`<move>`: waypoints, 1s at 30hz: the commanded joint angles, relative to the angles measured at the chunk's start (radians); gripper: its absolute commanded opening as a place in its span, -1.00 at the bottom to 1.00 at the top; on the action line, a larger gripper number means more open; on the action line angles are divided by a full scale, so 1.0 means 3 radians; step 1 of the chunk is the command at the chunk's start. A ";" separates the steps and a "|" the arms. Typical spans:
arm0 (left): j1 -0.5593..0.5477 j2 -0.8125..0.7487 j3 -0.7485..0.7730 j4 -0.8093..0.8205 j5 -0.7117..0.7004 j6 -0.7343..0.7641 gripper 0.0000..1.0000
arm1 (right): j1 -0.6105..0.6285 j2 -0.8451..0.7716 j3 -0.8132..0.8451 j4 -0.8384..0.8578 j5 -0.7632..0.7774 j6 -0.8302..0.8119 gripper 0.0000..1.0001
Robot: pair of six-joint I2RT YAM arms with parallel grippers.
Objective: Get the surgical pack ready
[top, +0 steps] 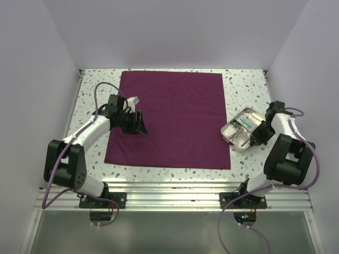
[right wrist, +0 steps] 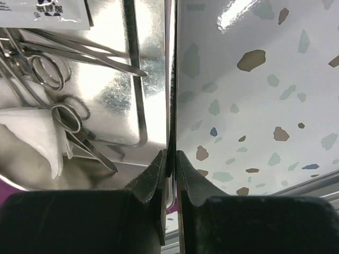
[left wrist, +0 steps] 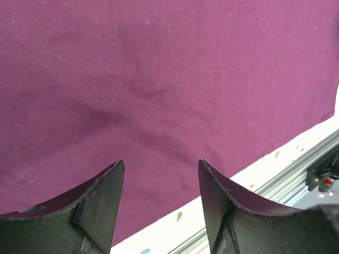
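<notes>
Lying flat across the middle of the table [top: 244,84], the surgical pack [top: 175,116] is a large maroon cloth drape, its far edge near the table's far edge and its near edge close to the near rail. It looks soft, thin and light, with only faint creases. It would likely bunch and drag rather than lift as a sheet, so a pinch at a corner or along a free edge seems the better hold. A hold out in the middle would only gather a pucker. The left gripper [left wrist: 161,172] hangs just above the cloth's left part with its fingers spread wide and nothing between them. Toward the table's right edge sits the steel tray [right wrist: 114,100], one corner just over the drape's right edge. The right gripper [right wrist: 170,159] has its fingers pressed narrow on the tray's thin side wall, one inside and one outside. The tray is rigid and shiny, so that thin pinch may slip or let it tilt. Inside it lie ring-handled instruments [right wrist: 50,71], a slim pair of forceps [right wrist: 100,57], a folded white gauze [right wrist: 29,132] and a labelled packet [right wrist: 53,10], all loose.
</notes>
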 commanded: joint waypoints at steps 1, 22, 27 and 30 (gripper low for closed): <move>-0.0007 -0.0023 0.0033 -0.0033 0.0034 -0.0010 0.23 | -0.0029 0.0091 -0.0082 0.0287 0.0018 -0.0130 -1.00; -0.0007 -0.0033 -0.0018 -0.0069 -0.0068 -0.0030 0.23 | -0.0039 0.0522 0.0383 0.0228 -0.0202 -0.0059 -1.00; -0.0007 0.0048 0.0048 -0.0038 -0.0226 -0.0102 0.24 | 0.0048 0.0297 0.0695 -0.0044 -0.0381 0.0135 -1.00; -0.0007 0.0089 0.0120 -0.0038 -0.0334 -0.0148 0.25 | 0.0374 0.0235 0.0787 -0.0095 -0.0514 0.0436 -1.00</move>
